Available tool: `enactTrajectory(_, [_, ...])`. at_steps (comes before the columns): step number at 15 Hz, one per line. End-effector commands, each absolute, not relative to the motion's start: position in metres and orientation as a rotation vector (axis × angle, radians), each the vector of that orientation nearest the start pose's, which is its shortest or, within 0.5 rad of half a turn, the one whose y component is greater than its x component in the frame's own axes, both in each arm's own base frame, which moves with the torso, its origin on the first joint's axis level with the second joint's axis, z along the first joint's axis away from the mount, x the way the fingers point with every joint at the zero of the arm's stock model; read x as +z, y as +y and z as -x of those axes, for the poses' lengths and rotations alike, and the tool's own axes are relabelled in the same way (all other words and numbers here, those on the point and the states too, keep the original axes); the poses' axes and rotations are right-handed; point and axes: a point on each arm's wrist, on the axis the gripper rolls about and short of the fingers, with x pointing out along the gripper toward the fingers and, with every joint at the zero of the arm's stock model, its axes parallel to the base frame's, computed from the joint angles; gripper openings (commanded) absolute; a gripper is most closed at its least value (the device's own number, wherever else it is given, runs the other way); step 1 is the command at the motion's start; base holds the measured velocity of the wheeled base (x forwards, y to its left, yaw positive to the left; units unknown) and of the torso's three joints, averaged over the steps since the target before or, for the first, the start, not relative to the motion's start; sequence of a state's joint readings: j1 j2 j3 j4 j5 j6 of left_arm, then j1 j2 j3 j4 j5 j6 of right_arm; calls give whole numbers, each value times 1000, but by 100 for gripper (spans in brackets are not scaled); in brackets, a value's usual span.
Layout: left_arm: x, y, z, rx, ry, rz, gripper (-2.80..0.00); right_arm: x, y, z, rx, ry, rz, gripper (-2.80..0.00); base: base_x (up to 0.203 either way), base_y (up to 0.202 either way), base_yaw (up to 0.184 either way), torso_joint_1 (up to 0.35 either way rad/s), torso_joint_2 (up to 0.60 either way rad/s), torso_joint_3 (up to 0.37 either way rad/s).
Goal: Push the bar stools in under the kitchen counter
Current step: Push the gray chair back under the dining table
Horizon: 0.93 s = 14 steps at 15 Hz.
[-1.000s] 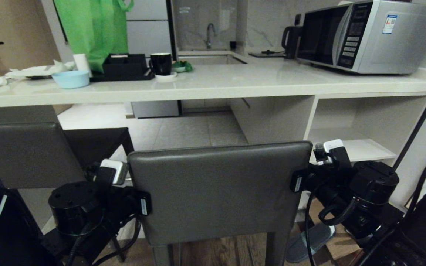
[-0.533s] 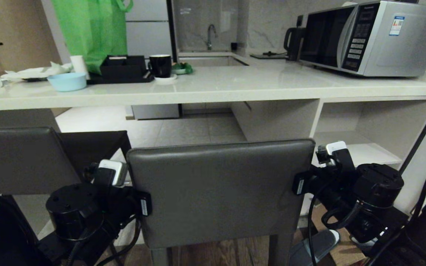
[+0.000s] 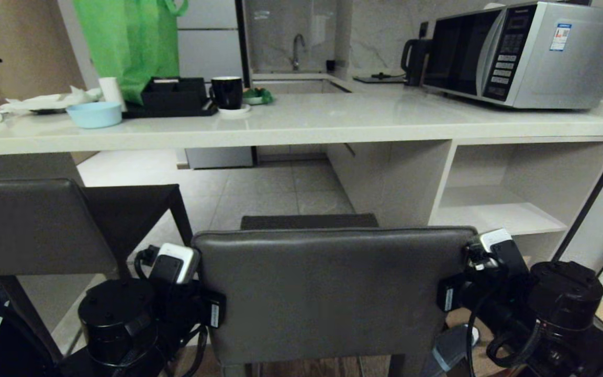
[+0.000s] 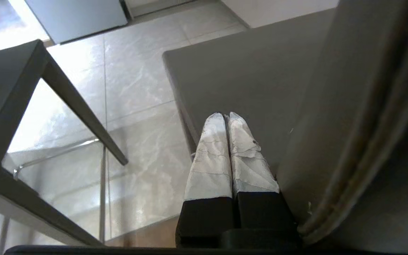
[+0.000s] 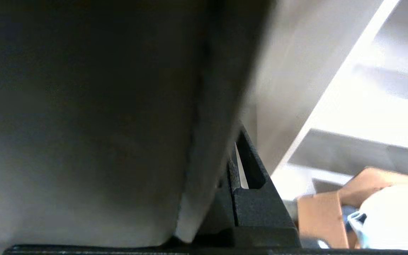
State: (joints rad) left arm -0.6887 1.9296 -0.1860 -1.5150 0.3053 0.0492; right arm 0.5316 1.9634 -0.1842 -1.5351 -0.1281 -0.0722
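One bar stool (image 3: pixel 333 293) stands right in front of me, its grey backrest filling the lower middle of the head view, with its seat edge (image 3: pixel 309 221) showing past the top. A second bar stool (image 3: pixel 34 225) stands to the left, its seat partly under the kitchen counter (image 3: pixel 301 125). My left gripper (image 4: pixel 225 115) is shut and empty, its white-taped fingers lying along the backrest's left edge over the seat (image 4: pixel 253 78). Black and shut, my right gripper (image 5: pixel 235 148) lies against the backrest's right edge (image 5: pixel 83 124).
On the counter stand a microwave (image 3: pixel 521 52), a kettle (image 3: pixel 414 60), a black mug (image 3: pixel 227 91), a blue bowl (image 3: pixel 95 113) and a green bag (image 3: pixel 129 42). Open shelves (image 3: pixel 495 214) sit at the right end. A slipper (image 3: pixel 450 351) lies on the floor.
The whole view first drew closer to the counter. Then the middle stool's backrest and both grippers sank lower and slightly right in the head view, and its seat came into sight beyond the backrest.
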Motion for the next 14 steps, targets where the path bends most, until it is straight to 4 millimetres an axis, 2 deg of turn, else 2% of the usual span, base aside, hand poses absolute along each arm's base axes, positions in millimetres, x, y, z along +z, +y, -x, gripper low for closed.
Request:
enactTrajectory(1, [71,-161,-186,-452,193,-165,-280,63,148,-191,565,242,182,-280,0,0,0,0,0,0])
enactTrajectory(4, [67,-147,-181,-422,233,-180,-280,56,145,-181,612,288,196,-280,0,0,0,0,0,0])
enactTrajectory(7, [54,-134,-161,-456,332,-226,-280,46,140,-158,737,374,220,-280,0,0,0,0,0,0])
enactTrajectory(8, [53,-133,-158,-460,342,-220,-280,47,140,-157,754,376,218,-280,0,0,0,0,0,0])
enactTrajectory(11, [54,-128,-162,-422,339,-209,-280,43,140,-160,748,377,255,-280,0,0,0,0,0,0])
enactTrajectory(14, [42,-109,-188,-277,390,-200,-280,34,146,-184,669,374,253,-280,0,0,0,0,0,0])
